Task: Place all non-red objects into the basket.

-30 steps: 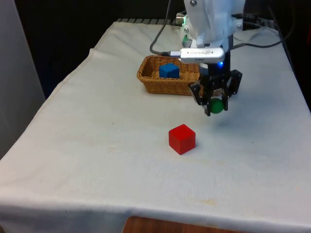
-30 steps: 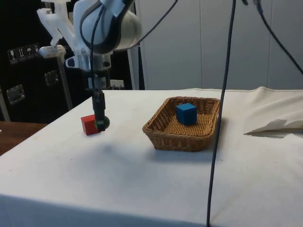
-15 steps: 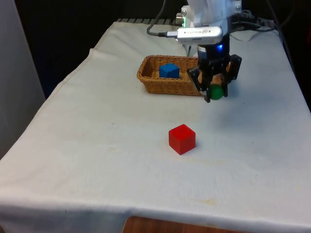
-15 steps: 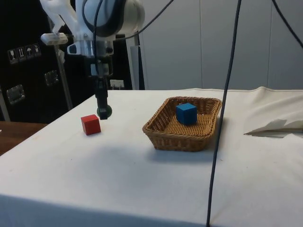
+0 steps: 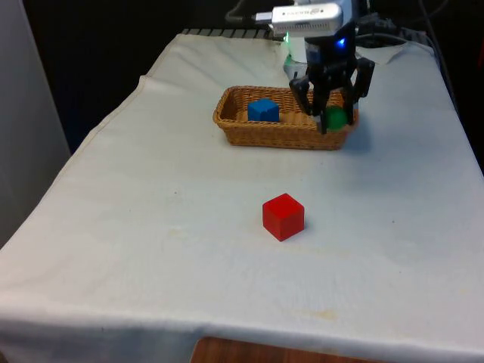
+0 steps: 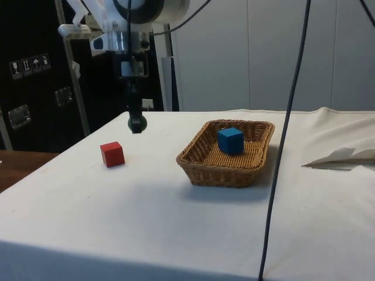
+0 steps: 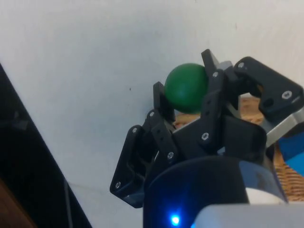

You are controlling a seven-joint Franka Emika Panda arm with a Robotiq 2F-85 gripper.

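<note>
Green ball (image 5: pixel 335 119) lifted higher, nearer basket (image 5: pixel 236 128)

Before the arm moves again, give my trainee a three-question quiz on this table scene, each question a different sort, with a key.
1. True or false: the gripper is shut on the green ball.
2. What already lies inside the wicker basket?
A. a red cube
B. a blue cube
C. a green ball
3. Fill in the missing word: the red cube rests on the white ____, outside the basket.

Key:
1. True; the ball is held in the air, beside the basket in the side view.
2. B, the blue cube.
3. cloth
</note>
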